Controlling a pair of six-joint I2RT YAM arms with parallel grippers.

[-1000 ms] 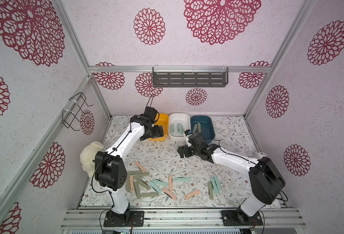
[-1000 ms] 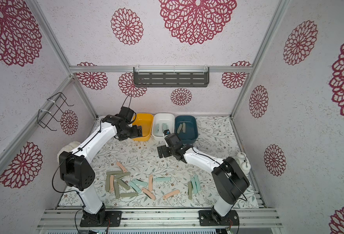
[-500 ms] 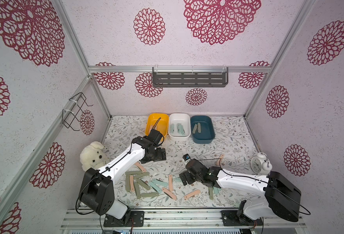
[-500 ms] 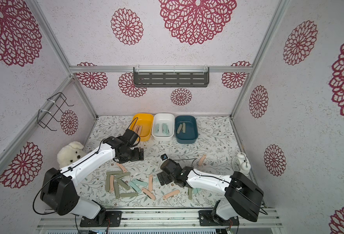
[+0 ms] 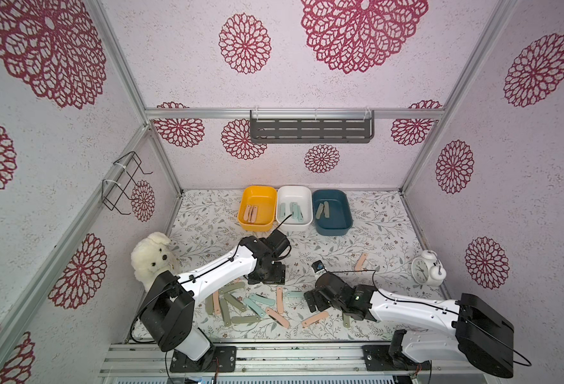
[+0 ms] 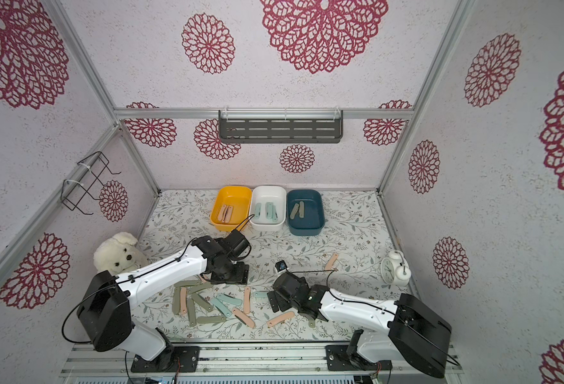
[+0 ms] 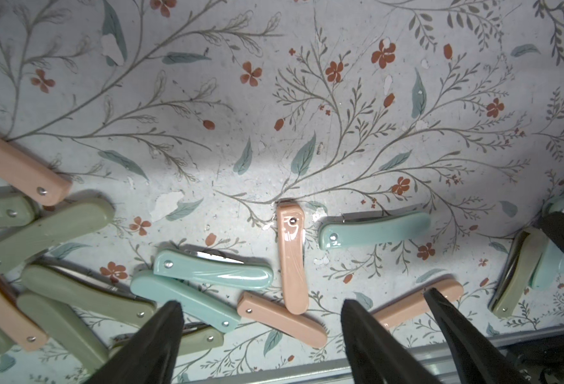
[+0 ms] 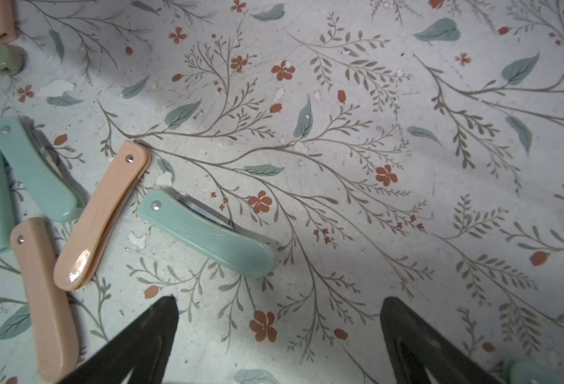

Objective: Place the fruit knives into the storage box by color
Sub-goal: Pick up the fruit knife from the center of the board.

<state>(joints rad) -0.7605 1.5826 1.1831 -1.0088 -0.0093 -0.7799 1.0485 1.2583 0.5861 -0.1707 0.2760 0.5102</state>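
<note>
Several loose fruit knives [image 5: 247, 302] in peach, mint and olive lie scattered at the mat's front. The storage box is three tubs at the back: yellow [image 5: 257, 226] with peach knives, white [image 5: 293, 227] with mint ones, dark teal [image 5: 332, 230] with olive ones. My left gripper [image 5: 266, 276] hangs low at the pile's back edge, open and empty; in the left wrist view a peach knife [image 7: 282, 319] lies between its fingertips [image 7: 171, 311]. My right gripper [image 8: 279, 306] is open and empty over bare mat, a mint knife [image 8: 207, 232] just ahead of it.
A white plush dog [image 5: 152, 259] sits at the left wall and a white alarm clock [image 5: 425, 272] stands at the right. One peach knife [image 5: 360, 262] lies apart toward the clock. A metal rail [image 5: 274, 352] borders the mat's front.
Both arms swung from the tubs at the back down to the front of the mat, over the loose knives. The left jaws have narrowed a little.
</note>
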